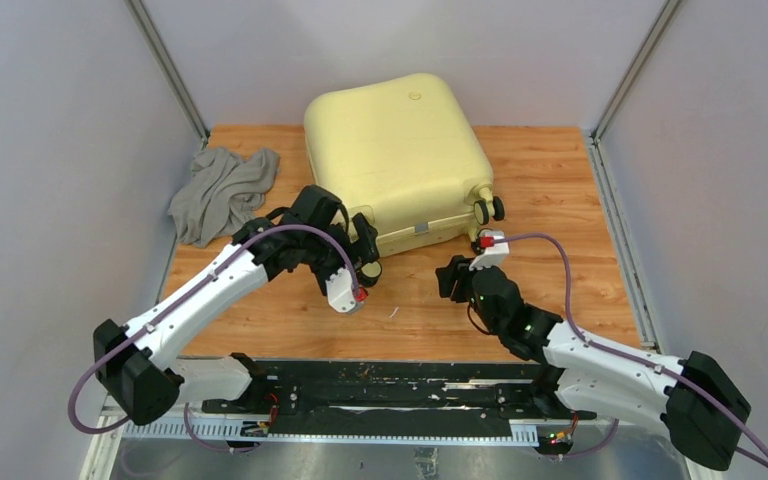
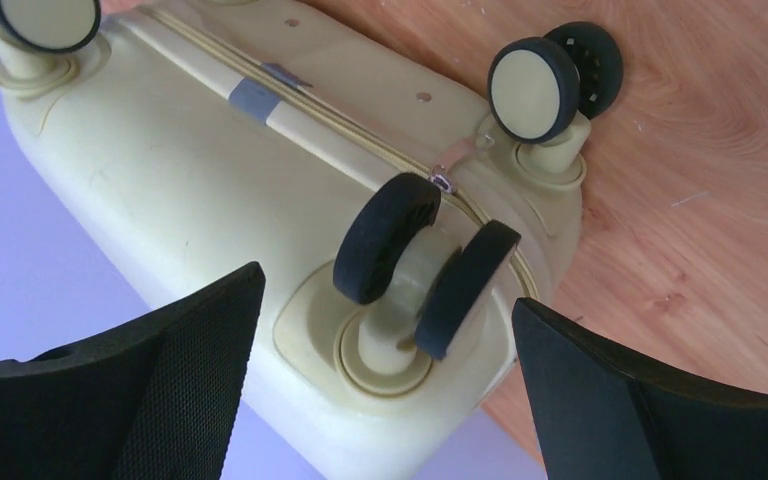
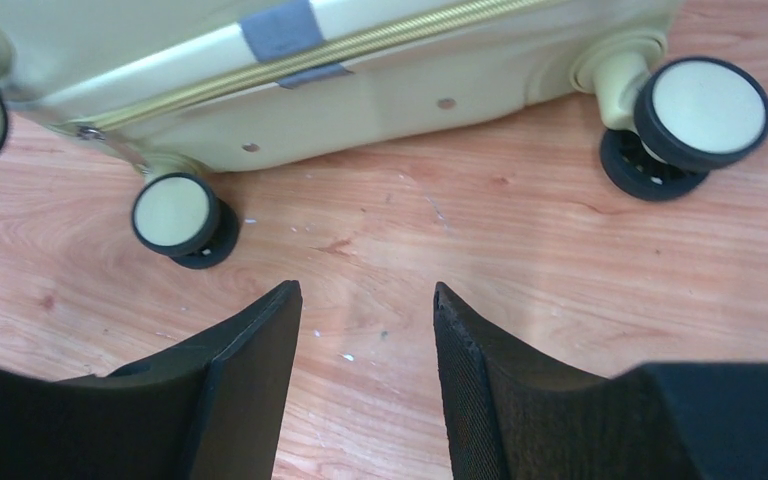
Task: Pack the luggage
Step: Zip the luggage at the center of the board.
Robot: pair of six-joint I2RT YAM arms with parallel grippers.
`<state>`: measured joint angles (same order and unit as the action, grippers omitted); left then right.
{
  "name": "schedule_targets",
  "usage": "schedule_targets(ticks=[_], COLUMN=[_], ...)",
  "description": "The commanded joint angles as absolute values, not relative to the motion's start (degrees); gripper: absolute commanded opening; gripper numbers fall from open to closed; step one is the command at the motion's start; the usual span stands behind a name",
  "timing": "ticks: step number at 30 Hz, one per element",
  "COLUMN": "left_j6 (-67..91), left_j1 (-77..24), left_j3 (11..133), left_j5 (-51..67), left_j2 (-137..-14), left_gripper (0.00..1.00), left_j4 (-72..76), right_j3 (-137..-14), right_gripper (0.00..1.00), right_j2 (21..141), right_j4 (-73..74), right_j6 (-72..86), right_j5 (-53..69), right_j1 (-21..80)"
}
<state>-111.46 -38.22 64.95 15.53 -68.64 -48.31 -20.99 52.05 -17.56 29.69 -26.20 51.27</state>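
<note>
On the table (image 1: pixel 560 200), far centre, closed luggage (image 1: pixel 395 160) lies flat; left gripper (image 2: pixel 385 288) spread wide, facing a wheel (image 2: pixel 387 240); right gripper (image 3: pixel 368 290) half-spread, empty; hazard: wheel swivels, grip slips.

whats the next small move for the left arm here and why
Probably ease the open left gripper onto the near wheel and pinch it. The luggage lies shut on the table with the grey cloth outside it, so it likely needs moving first.
</note>
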Motion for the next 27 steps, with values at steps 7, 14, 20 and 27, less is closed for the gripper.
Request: schedule_targets(ticks=[7,14,20,27], left_j6=[-110.0,-102.7,-91.6,-78.1], left_j1=[-42.2,-46.9,-56.2,-67.8], left_j3=[68.2,66.4,65.5,72.4], left_j5=[5.1,2.5,3.9,5.8], left_j2=[-76.7,-74.3,-71.2,-75.6], left_gripper=[0.56,0.00,0.00,0.00], left_j4=[-45.9,-46.1,-48.7,-52.5], right_j3=[-18.7,-21.6,-23.1,-20.1], right_gripper=[0.54,0.51,0.50,0.50], right_j2=[51.7,58.6,59.3,56.1], right_j4=[-12.3,-16.7,-16.5,-16.5], right_j6=[33.7,31.5,31.4,31.8], right_j5=[-26.0,-18.3,-16.6,-16.9], right_j1=[43.8,33.4,32.7,32.5])
